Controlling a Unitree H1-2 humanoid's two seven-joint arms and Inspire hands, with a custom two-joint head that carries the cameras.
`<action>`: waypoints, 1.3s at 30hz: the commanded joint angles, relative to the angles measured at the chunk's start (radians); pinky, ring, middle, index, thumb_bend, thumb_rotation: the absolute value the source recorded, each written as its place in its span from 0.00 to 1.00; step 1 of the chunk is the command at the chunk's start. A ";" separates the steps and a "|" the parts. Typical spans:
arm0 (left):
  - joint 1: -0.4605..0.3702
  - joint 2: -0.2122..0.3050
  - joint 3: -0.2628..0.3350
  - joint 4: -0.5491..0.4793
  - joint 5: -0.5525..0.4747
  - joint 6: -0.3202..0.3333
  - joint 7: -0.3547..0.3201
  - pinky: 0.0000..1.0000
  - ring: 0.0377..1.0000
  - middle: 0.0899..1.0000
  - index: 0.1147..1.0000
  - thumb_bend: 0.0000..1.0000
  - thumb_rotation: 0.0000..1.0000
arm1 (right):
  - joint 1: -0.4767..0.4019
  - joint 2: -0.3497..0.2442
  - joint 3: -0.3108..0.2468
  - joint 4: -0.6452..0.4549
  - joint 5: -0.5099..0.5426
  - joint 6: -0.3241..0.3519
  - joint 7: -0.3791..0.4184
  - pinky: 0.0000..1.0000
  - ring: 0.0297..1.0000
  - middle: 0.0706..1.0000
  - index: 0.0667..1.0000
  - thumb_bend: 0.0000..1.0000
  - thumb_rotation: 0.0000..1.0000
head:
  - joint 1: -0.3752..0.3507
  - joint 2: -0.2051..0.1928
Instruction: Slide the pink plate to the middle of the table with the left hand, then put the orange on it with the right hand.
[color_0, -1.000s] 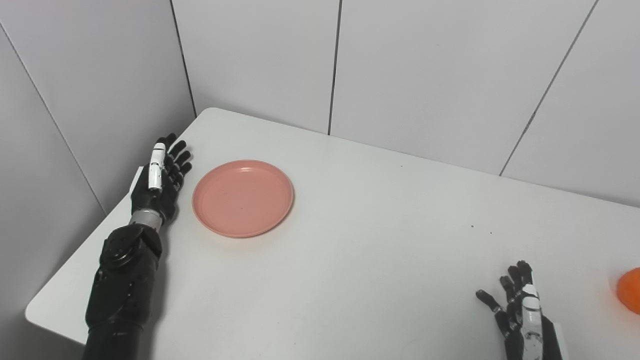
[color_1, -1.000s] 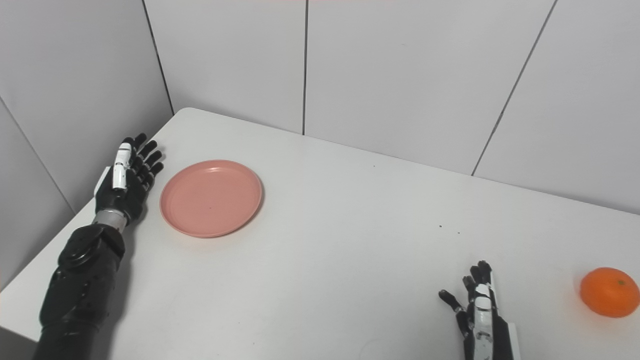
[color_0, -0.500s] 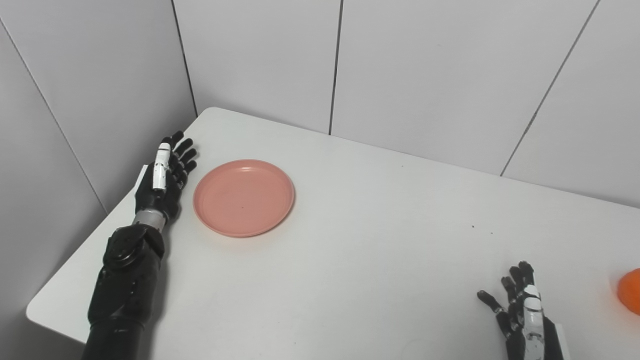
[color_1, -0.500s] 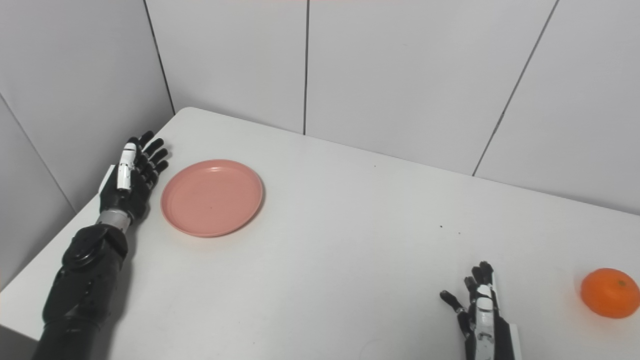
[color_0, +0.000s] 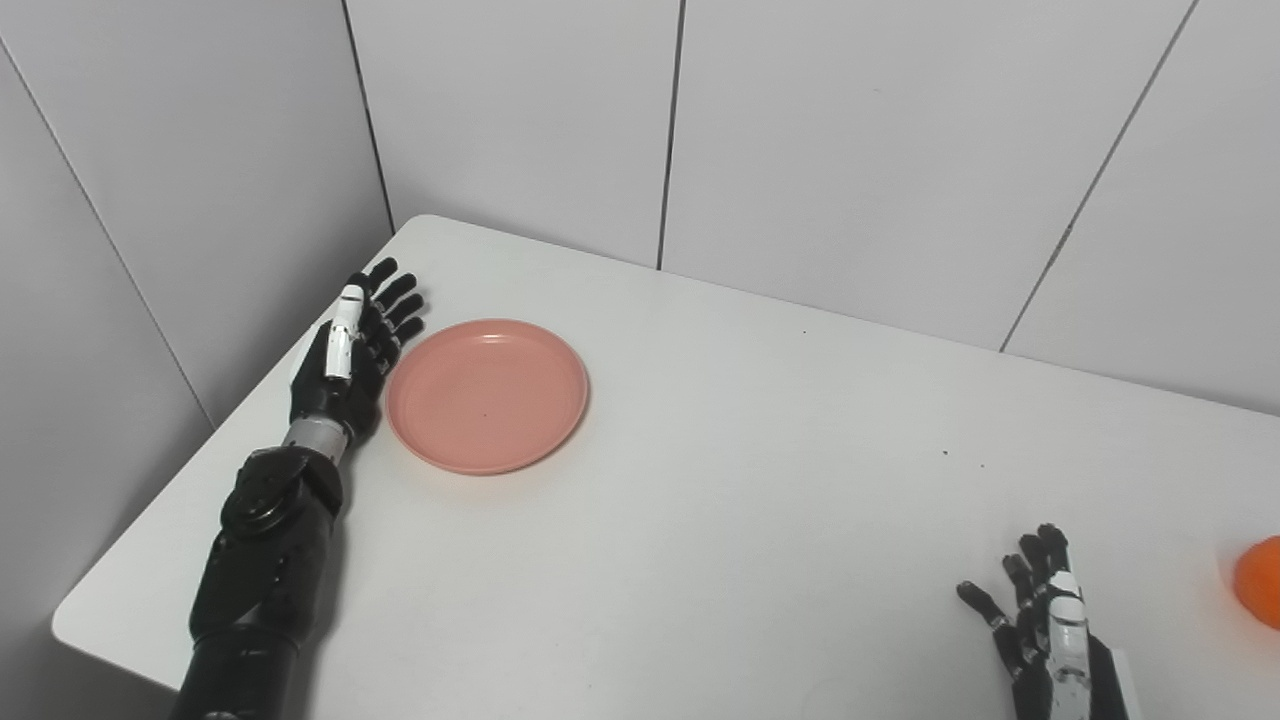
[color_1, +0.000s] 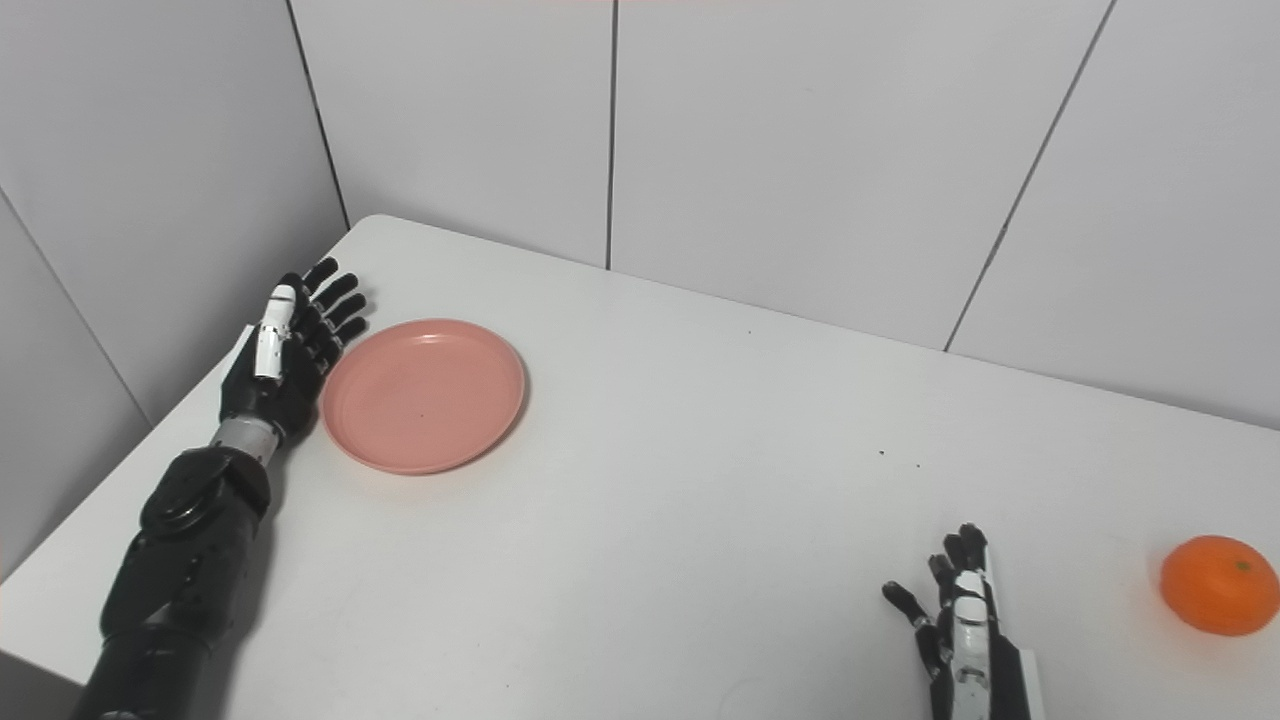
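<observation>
Moved right since a second ago: left hand (color_0: 347, 365), now just beside the left rim of the pink plate (color_0: 487, 395) — touching or a hair apart, cannot tell. Fingers (color_0: 398, 291) spread wide and straight, holding nothing. Plate itself unshifted, flat on the white surface (color_0: 720, 480) toward the far left corner. One plate, one orange (color_1: 1219, 584), two hands. Right hand (color_1: 960, 640) at the bottom edge, fingers apart, empty — well apart from the orange at the right edge of the surface.
</observation>
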 joint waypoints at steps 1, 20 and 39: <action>0.004 -0.009 -0.010 -0.001 -0.003 0.031 0.010 0.90 0.89 0.88 0.87 0.38 1.00 | -0.007 -0.006 -0.002 -0.029 0.003 -0.006 0.010 1.00 1.00 1.00 1.00 0.18 1.00 | 0.002 0.001; 0.043 -0.044 -0.045 -0.122 -0.018 0.118 0.016 0.91 0.89 0.90 0.88 0.38 1.00 | -0.008 -0.004 0.002 -0.043 0.001 0.012 0.004 1.00 1.00 1.00 1.00 0.18 1.00 | -0.005 0.001; 0.048 -0.108 -0.110 -0.227 0.000 0.213 0.035 0.89 0.88 0.88 0.86 0.37 1.00 | -0.007 0.005 0.008 -0.047 -0.015 0.010 0.002 1.00 1.00 1.00 1.00 0.16 1.00 | -0.013 0.013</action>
